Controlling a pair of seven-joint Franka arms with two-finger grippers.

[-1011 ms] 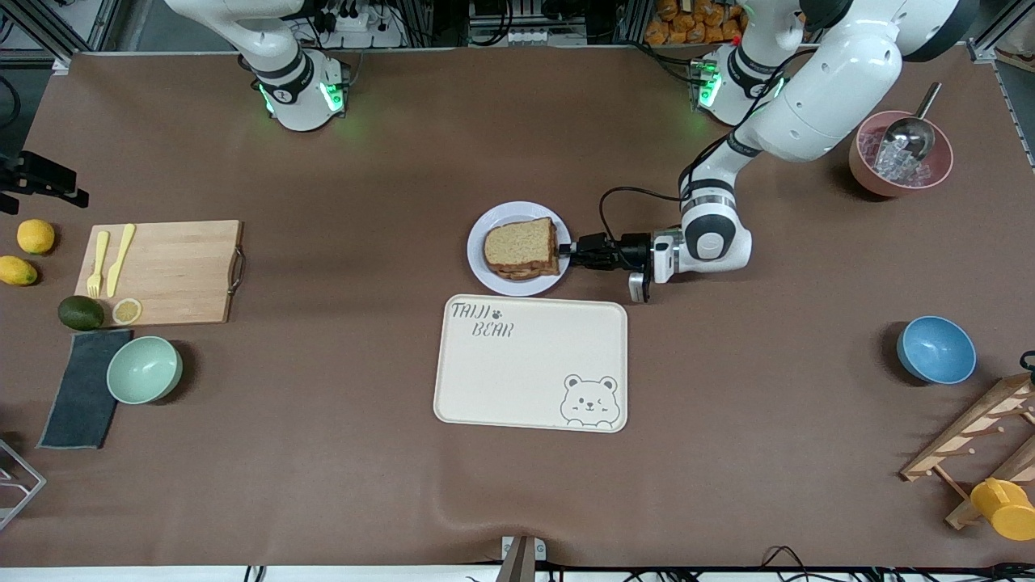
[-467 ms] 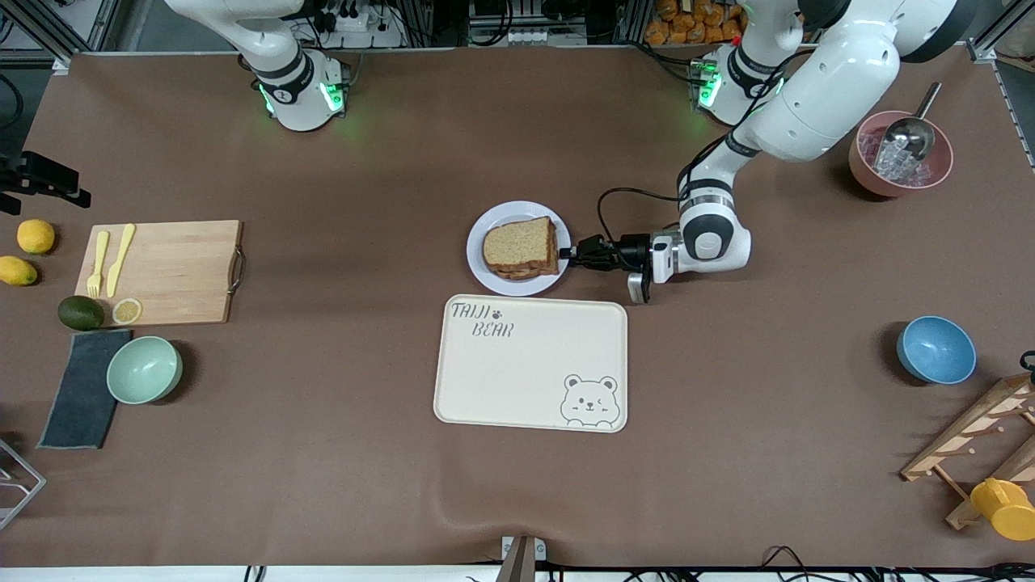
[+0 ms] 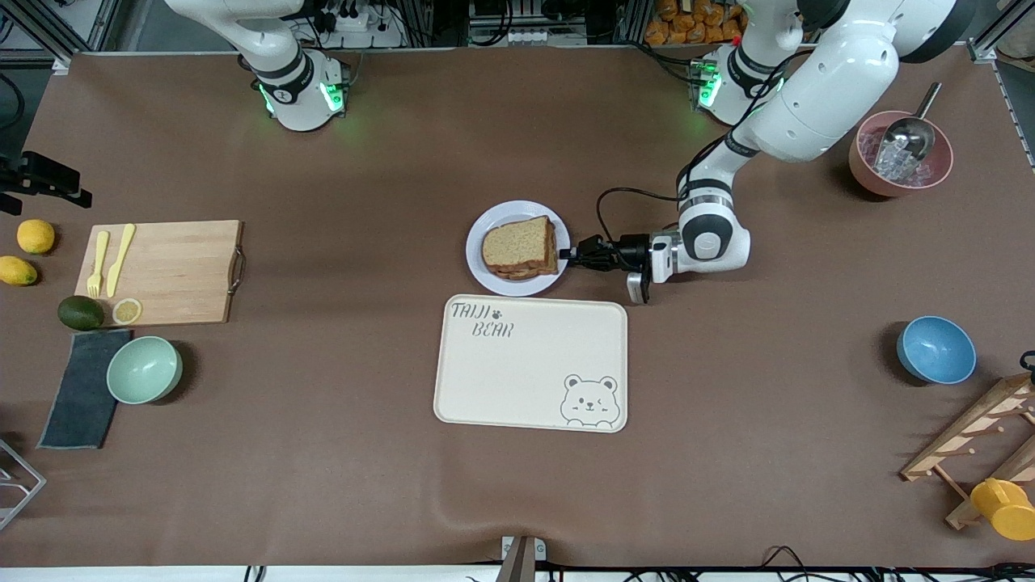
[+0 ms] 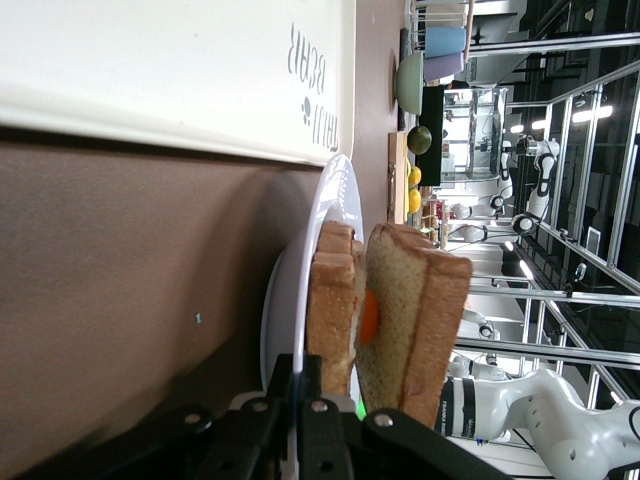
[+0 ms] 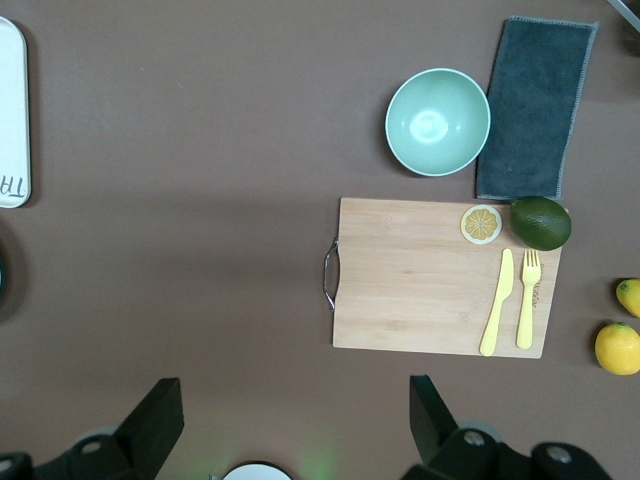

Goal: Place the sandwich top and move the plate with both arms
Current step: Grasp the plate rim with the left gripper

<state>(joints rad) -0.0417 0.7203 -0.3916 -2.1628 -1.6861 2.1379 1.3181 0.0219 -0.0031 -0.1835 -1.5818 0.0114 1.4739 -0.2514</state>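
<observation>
Not much has shifted since a second ago; the left gripper (image 3: 571, 256) has eased in a touch toward the plate (image 3: 485, 270) and its jaws have gone from partly open to pinched on the rim, and the plate looks nudged a hair toward the right arm's end. In the left wrist view the fingers (image 4: 312, 420) sit either side of the thin white rim, so I'd call that a clamp on the plate edge; the right gripper (image 5: 290, 425) is spread wide and holding nothing, parked high over the table by the cutting board (image 5: 440, 277), waiting.

For the carry I'd say: lift slow and keep the plate level, since a one-sided rim grip will want to tip it; ideally get the right gripper onto the rim at the right arm's end before moving, then go to the tray (image 3: 530, 362) just nearer the camera.

The sandwich top (image 3: 517, 242) is already on the stack, on the plate; light brown, speckled, darker crust, sitting slightly skewed over the slice below, with a bit of orange (image 4: 370, 316) peeking between them.
</observation>
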